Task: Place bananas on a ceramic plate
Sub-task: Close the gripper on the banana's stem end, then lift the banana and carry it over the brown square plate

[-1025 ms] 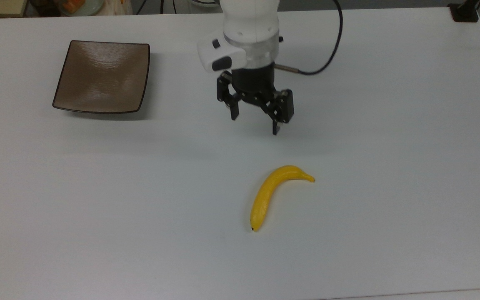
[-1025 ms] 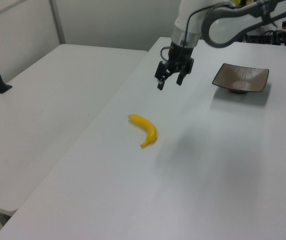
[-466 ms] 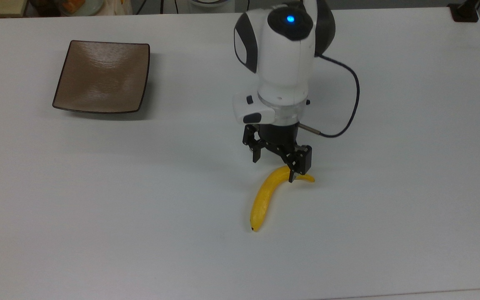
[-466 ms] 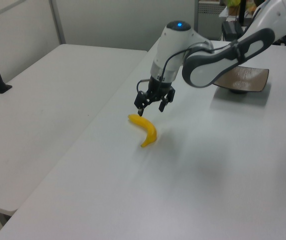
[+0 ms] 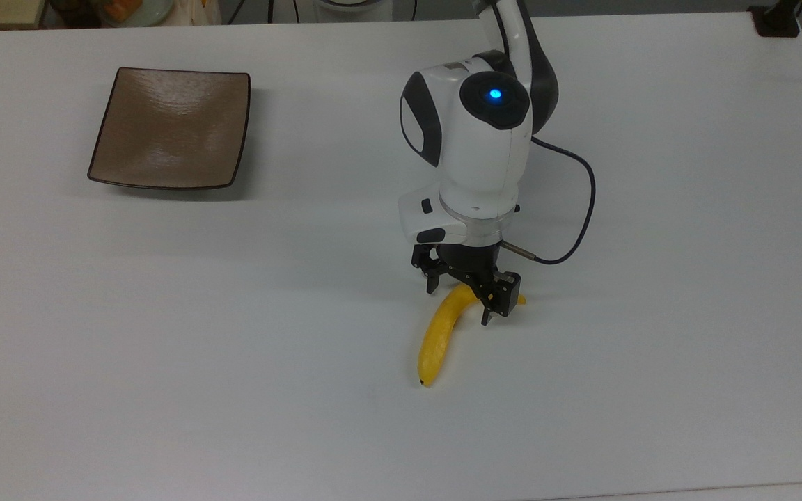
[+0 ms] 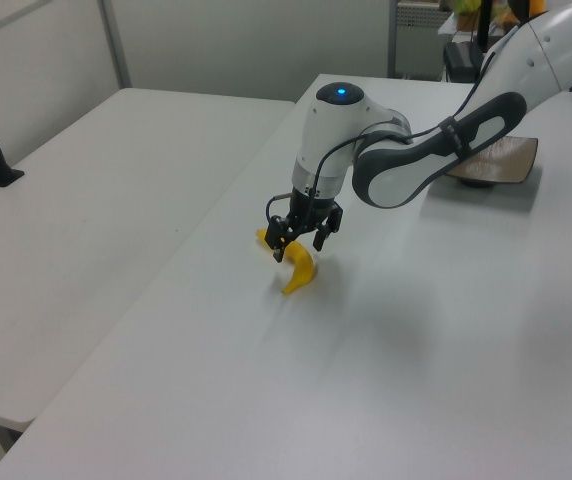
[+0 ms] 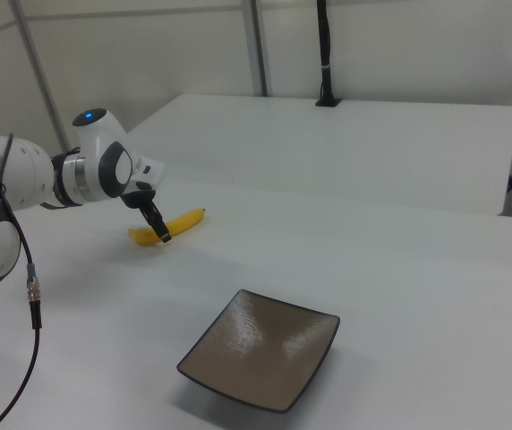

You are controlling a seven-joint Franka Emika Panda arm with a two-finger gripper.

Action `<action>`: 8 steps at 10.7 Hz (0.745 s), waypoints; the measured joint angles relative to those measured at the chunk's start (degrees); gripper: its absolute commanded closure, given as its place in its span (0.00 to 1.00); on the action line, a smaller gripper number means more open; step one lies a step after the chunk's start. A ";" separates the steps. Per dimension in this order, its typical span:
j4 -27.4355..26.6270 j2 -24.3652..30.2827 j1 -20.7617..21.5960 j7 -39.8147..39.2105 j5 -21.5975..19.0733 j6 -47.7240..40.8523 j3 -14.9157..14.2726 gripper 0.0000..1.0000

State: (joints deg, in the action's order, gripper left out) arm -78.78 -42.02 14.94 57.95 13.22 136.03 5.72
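Nearest in the top view, the banana lies flat on the white desk, its dark tip at about 6 o'clock and its stem end under the end effector. The end effector is spread wide, one finger on each side of the banana near its bend, nothing yet gripped. A good grasp is judged to need full lowering and closing squarely across the curve. Farthest, toward 10 o'clock, the brown plate sits empty, well apart.

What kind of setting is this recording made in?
Most likely a robotics lab or test room: plain white tables, bare pale wall panels, and a robot arm over a lone banana and plate.
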 measured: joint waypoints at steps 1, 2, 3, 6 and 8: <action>0.12 -0.24 0.03 0.00 0.26 0.00 0.00 0.81; 0.17 -0.30 0.03 0.00 0.38 0.00 0.00 0.88; 0.25 -0.30 0.03 0.00 0.62 0.00 0.00 0.91; 1.18 -0.16 -0.35 -0.01 2.02 0.00 -0.02 0.92; 2.02 1.12 -1.32 -1.28 2.03 -1.27 0.15 0.92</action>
State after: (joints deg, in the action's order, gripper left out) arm -76.76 -40.90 13.62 56.67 15.25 134.75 5.88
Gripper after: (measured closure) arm 0.700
